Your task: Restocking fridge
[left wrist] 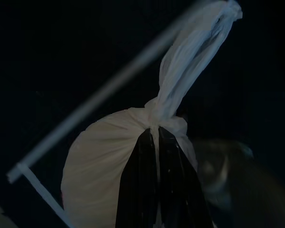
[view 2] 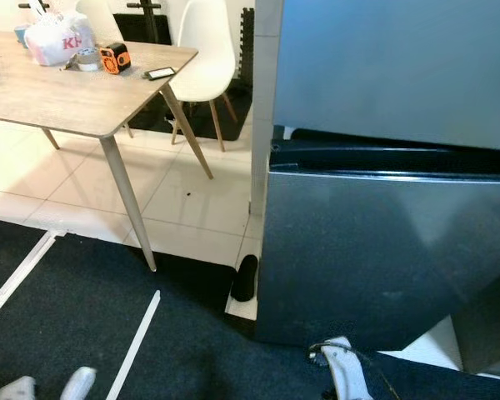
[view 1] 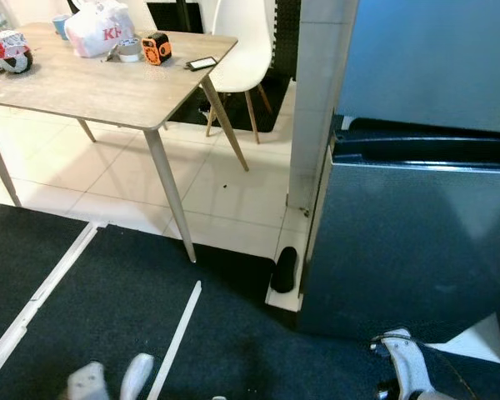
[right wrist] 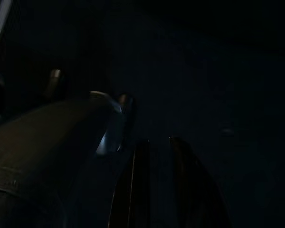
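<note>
A steel fridge [view 1: 417,242] stands at the right, with an upper door [view 1: 433,58] and a lower door divided by a dark gap. In the left wrist view a knotted white plastic bag [left wrist: 104,161] hangs over the dark floor. My left gripper [left wrist: 156,130] is shut on it just below the knot. Part of the left arm [view 1: 87,379] shows low at the bottom edge. My right gripper [right wrist: 156,140] hangs in the dark with its fingers close together and nothing between them. The right arm [view 1: 404,358] sits low in front of the fridge.
A wooden table [view 1: 108,83] at the far left carries a white bag [view 1: 100,29], tape, an orange tape measure [view 1: 156,47] and a phone [view 1: 202,62]. Behind it stands a white chair [view 1: 246,50]. A black object [view 1: 284,270] lies by the fridge's corner. White lines [view 1: 179,333] cross the dark carpet.
</note>
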Controlling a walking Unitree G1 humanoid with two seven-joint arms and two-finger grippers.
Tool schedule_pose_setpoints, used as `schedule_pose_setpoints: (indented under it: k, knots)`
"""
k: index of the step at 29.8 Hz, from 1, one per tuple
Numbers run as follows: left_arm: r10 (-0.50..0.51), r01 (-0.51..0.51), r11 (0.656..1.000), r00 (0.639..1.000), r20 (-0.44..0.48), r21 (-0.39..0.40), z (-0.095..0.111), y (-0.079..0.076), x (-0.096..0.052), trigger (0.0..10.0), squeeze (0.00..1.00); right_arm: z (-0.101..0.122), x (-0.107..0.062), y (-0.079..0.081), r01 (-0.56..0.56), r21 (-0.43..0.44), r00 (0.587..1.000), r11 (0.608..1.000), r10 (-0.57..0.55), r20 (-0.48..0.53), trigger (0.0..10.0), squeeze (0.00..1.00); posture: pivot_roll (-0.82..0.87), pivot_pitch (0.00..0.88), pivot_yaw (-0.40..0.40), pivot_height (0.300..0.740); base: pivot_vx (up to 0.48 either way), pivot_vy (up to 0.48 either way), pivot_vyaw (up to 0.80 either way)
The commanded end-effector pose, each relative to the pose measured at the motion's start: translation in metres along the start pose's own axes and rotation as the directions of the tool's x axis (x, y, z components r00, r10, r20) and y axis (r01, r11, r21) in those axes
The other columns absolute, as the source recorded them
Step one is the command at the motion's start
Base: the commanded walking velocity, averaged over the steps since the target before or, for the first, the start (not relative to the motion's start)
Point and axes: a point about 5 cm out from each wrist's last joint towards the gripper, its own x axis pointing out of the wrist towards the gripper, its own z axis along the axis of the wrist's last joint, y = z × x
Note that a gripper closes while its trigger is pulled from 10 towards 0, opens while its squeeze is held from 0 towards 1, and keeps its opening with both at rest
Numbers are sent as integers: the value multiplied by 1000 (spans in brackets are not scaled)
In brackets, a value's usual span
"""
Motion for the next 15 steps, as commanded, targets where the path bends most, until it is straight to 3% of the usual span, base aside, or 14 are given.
schedule_pose_setpoints:
  k: [1, 3, 6, 7, 10, 15]
  knots:
    - [43, -43, 999, 997, 65, -15, 19, 8, 1, 10000, 0, -1, 1, 2, 16, 17, 1000, 1000, -16, 1, 10000, 0, -16, 18, 46, 740, 0, 0, 0]
    - [37, -30, 999, 980, 197, -36, 65, 8, 3, 10000, 0, 0, 2, 3, 26, 38, 1000, 999, -27, 12, 10000, 0, -18, 19, 49, 740, 0, 0, 0]
    - [26, -19, 999, 972, 234, -31, 78, 7, 3, 10000, 0, 1, 2, 3, 29, 41, 999, 999, -29, 15, 10000, 0, -18, 19, 50, 740, 0, 0, 0]
    - [-2, -13, 999, 963, 270, 52, 96, 2, 3, 10000, 0, 3, 2, 3, 36, 38, 999, 999, -36, 19, 10000, 0, -18, 19, 50, 740, 0, 0, 0]
    - [-7, -29, 992, 958, 286, 123, 107, -1, 3, 10000, 0, 4, 2, 2, 45, 36, 999, 998, -46, 24, 10000, 0, -18, 19, 50, 740, 0, 0, 0]
    - [26, -88, 982, 941, 339, 167, 125, -7, 2, 10000, 0, 9, 1, -3, 95, 41, 995, 995, -97, 37, 10000, 0, -22, 22, 47, 740, 0, 0, 0]
